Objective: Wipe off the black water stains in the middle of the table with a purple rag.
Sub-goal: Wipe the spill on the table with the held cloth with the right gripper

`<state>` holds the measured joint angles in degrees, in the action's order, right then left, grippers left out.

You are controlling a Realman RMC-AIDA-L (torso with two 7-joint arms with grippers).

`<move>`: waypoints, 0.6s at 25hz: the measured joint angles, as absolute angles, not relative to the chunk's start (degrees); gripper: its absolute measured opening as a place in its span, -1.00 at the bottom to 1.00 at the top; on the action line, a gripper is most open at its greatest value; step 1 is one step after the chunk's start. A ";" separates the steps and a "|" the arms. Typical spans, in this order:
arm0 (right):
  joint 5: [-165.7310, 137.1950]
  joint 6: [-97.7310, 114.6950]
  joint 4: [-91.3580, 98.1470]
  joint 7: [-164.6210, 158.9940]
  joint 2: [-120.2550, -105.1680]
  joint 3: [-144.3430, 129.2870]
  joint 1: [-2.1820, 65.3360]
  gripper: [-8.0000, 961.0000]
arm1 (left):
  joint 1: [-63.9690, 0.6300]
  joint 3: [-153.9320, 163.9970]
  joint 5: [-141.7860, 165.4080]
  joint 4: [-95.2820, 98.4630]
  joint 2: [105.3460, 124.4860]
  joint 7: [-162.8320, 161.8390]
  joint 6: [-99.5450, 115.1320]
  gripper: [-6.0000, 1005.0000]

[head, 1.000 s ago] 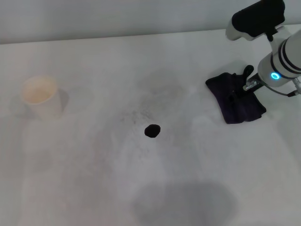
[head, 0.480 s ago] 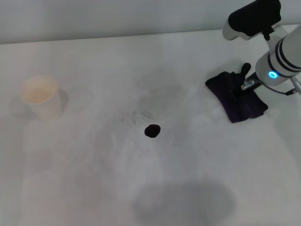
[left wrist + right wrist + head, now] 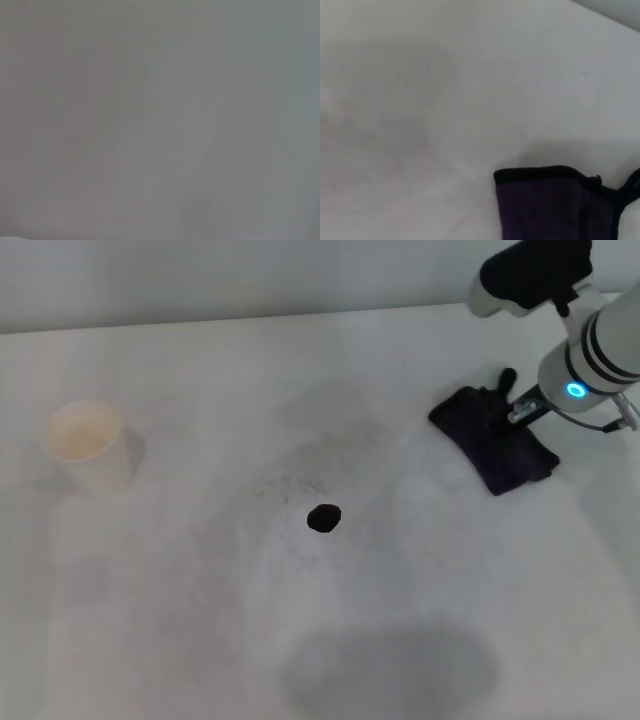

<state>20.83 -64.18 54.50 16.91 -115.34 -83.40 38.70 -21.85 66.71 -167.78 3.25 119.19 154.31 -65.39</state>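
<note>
the right gripper point(image 3: 508, 400), clenched on the purple rag point(image 3: 490, 440), has dragged it slightly toward the black water stains point(image 3: 323, 518). wiping hasn't begun; the left gripper is out of sight.

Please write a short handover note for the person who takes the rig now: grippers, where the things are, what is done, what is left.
Right gripper: down on the purple rag at the table's far right side; its fingers are closed on the cloth.
Left gripper: not in view; its wrist camera shows only a blank grey surface.
Black water stains: one small blot in the middle of the table, well apart from the rag.
White cup: far left.
Done: rag reached.
Left: carry the rag to the blot and wipe it off.
</note>
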 joint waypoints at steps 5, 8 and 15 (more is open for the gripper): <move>26.09 -66.11 56.50 22.86 -115.52 -83.87 39.66 -0.80 | -21.88 66.71 -167.78 3.25 119.17 154.29 -65.39 0.78; 28.92 -68.33 57.12 25.48 -115.65 -83.98 41.31 -0.80 | -21.94 66.71 -167.78 3.28 119.17 154.27 -65.29 0.78; 36.76 -70.20 58.04 31.76 -115.82 -87.01 42.98 -0.79 | -22.89 66.04 -167.78 3.40 119.12 154.45 -62.37 0.78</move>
